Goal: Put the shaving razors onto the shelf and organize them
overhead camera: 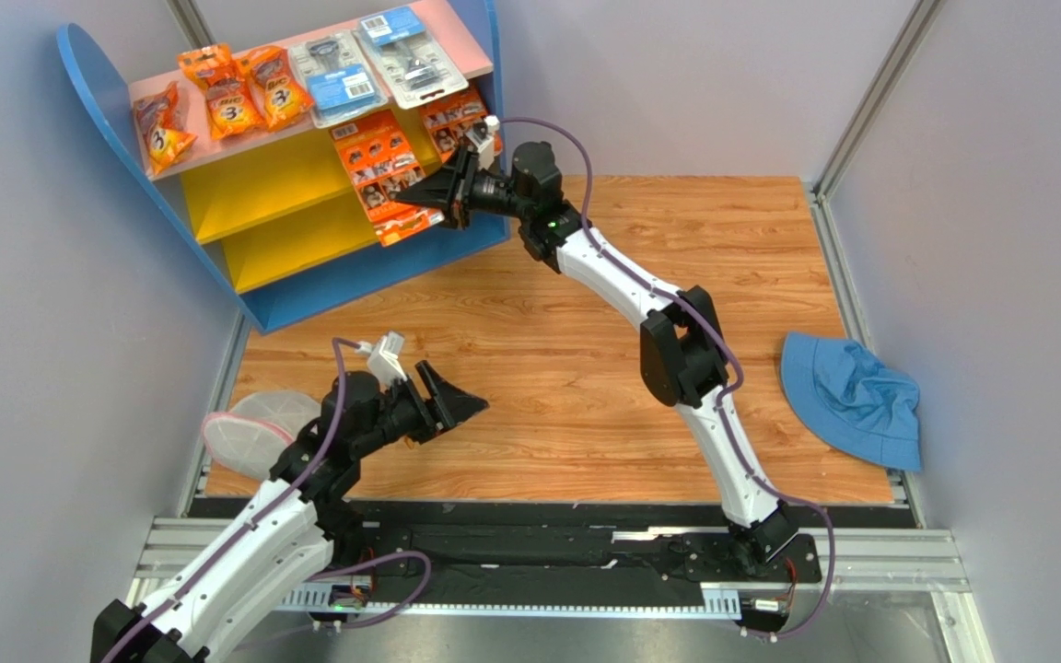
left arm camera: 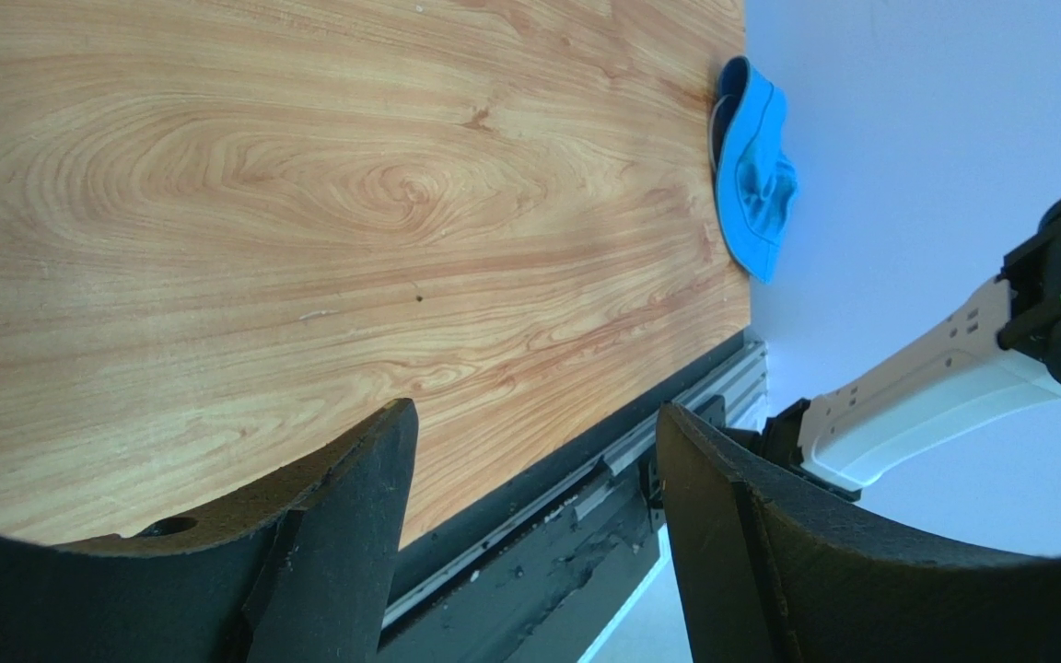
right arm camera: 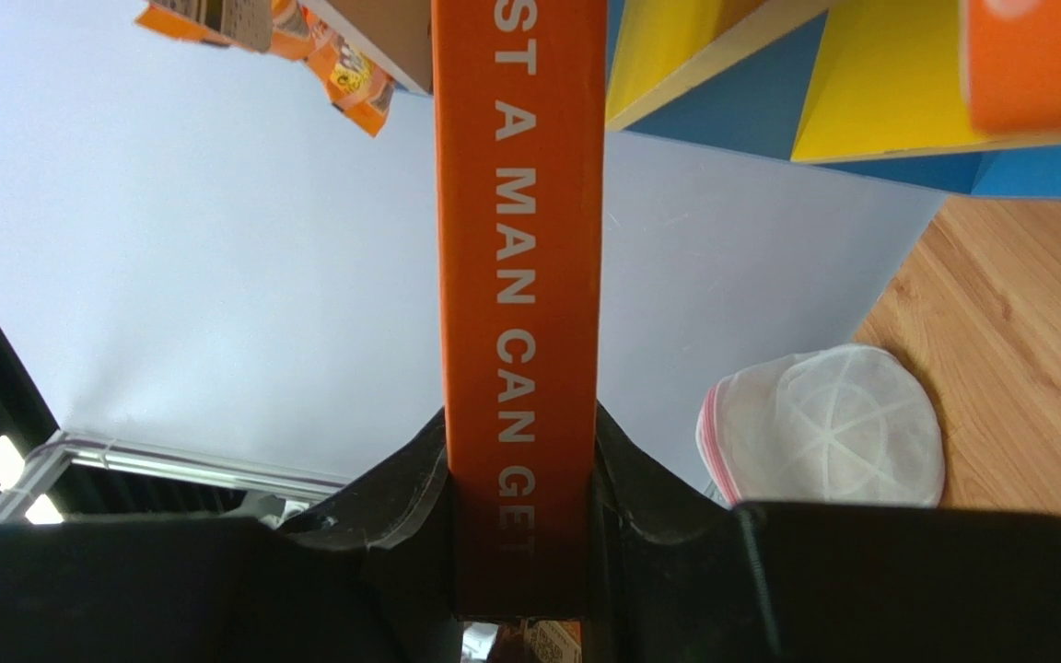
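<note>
I'm clamping my right gripper [right arm camera: 520,456] across the thickness of an orange box [right arm camera: 520,249], holding it just in front of the yellow boards of the shelf [overhead camera: 356,283]. It's looking light, thin and stiff (slick too, I'd guess), so a pinch across its thickness is suiting it. My left gripper [left arm camera: 536,456] is hanging open and empty, well apart from the shelf, over the wood table [overhead camera: 564,387]; pale walls [overhead camera: 633,83] are standing close beside the shelf.

L arm [overhead camera: 253,546] tucked low, wrist pointing right, L gripper [overhead camera: 467,402] jaws wide apart, nothing between 'em. R arm [overhead camera: 629,281] stretched fwd-left, elbow bent, R gripper [overhead camera: 428,195] pinched on orange box [right arm camera: 515,276].
</note>
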Tool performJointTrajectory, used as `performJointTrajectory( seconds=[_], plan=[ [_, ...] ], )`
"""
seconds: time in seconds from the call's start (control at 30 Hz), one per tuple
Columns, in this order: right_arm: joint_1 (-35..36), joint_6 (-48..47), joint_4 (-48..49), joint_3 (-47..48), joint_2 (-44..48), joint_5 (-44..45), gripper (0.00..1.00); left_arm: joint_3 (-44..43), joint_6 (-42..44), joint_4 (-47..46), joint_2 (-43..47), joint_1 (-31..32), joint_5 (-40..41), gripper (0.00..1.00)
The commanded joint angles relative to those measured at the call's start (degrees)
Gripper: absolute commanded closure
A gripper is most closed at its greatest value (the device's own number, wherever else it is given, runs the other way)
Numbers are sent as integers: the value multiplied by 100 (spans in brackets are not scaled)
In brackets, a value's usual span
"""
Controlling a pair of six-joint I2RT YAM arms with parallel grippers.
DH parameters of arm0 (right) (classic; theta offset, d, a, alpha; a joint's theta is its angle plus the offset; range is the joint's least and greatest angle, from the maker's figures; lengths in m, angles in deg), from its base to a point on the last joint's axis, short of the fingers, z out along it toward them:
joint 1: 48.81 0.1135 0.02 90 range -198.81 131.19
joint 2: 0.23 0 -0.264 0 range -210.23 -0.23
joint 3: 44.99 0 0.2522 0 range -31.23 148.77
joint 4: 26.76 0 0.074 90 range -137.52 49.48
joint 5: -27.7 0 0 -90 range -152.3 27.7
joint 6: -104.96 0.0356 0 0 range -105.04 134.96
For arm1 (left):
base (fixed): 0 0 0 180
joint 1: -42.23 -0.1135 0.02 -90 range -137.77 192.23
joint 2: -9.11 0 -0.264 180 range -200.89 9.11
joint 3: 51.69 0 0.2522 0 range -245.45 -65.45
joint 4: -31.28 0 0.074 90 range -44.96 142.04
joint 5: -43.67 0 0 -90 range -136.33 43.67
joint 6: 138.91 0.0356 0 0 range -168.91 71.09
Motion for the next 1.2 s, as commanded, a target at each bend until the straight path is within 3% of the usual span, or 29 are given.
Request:
performJointTrajectory(
  seconds=[0.0, 0.43, 0.53, 0.67, 0.93, 1.17],
  plan=[
    [5, 238, -355, 859, -215, 279, 99, 10, 139, 145, 124, -28, -54, 27],
    [-21, 203, -531, 991, -233, 648, 77, 229, 33, 321, 502, -28, -54, 27],
    [-30, 89, -733, 1027, -162, 736, 60, 256, 24, 330, 555, -28, -63, 28],
    [-47, -157, -1093, 1027, -13, 876, 48, 282, 24, 365, 599, -28, -63, 28],
    [-83, -219, -1243, 1001, 110, 991, 43, 370, -28, 409, 757, -28, -80, 27],
    [-74, -483, -1331, 421, 549, 991, 41, 414, -37, 470, 854, -28, -80, 28]
  ],
)
